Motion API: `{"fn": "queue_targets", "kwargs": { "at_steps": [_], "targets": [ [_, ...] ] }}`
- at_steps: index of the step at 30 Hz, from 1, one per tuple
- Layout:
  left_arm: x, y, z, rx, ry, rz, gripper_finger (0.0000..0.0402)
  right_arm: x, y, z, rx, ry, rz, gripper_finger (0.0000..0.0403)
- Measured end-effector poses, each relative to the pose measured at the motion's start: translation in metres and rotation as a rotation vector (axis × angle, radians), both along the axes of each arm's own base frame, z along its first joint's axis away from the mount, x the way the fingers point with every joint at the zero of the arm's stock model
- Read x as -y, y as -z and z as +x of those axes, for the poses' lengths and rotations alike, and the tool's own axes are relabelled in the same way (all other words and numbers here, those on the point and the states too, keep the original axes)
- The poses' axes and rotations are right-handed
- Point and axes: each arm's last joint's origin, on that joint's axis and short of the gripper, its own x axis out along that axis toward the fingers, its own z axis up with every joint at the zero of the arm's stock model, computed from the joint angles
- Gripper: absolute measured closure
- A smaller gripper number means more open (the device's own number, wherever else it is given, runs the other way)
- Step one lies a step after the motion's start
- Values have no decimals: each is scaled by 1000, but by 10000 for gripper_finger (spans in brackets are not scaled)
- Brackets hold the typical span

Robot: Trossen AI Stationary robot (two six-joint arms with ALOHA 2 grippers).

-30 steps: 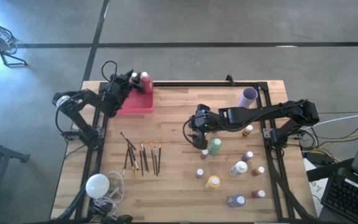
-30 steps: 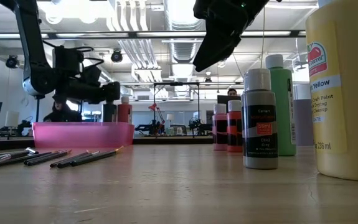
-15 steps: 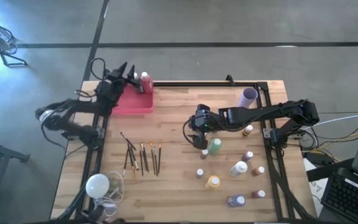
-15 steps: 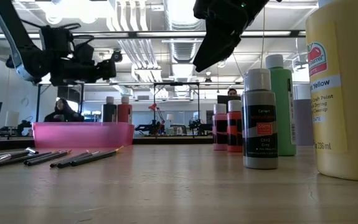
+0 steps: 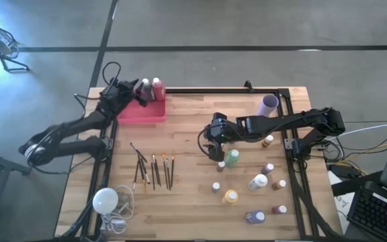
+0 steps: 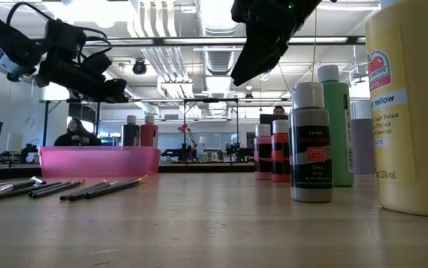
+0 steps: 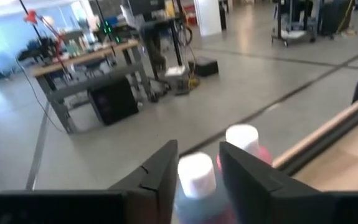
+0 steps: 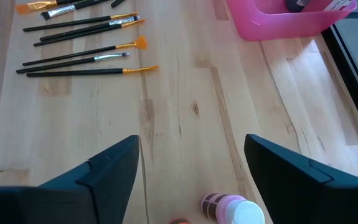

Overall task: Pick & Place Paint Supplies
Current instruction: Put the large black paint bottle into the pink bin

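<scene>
1. High view first: we see that the left arm has swung back since a second ago, its elbow now stretched out past the table's left edge, while the left gripper (image 5: 127,94) has risen a little by the pink tray's far-left corner.
2. In the left wrist view its fingers (image 7: 160,171) stand closer together than before, with a small gap between them and nothing clamped; two white-capped bottles (image 7: 196,180) show just beyond the tips.
3. We find the right gripper (image 5: 215,138) unmoved over the table's middle, raised clear of the wood, its fingers (image 8: 113,168) spread wide and empty.
4. Two bottles, one dark (image 5: 143,87) and one red (image 5: 157,88), stand upright in the tray's far end.
5. The thin dark paintbrushes (image 5: 154,169) with orange tips lie side by side on the wood, near of the tray, unchanged.
6. The remaining white-capped bottles sit on the right half: a green one (image 5: 232,158) just near of the right gripper, a yellow one (image 5: 230,196), a purple one (image 5: 254,217), and several tiny ones around them. A lilac cup (image 5: 268,104) stands at the far right.
</scene>
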Motion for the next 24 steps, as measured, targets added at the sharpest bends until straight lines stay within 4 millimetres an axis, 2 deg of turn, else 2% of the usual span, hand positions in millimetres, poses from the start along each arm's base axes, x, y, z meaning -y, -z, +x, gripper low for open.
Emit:
{"fn": "queue_targets", "kwargs": {
  "at_steps": [6, 11, 24],
  "targets": [
    [5, 10, -4, -37, -7, -134, 353, 0, 0, 0, 0, 0, 0, 136],
    [5, 21, -4, -67, -16, -229, 394, 0, 0, 0, 4, 0, 0, 147],
    [-9, 48, 6, -122, -51, -332, 397, 0, -1, 1, 11, 0, 0, 165]
  ]
}}
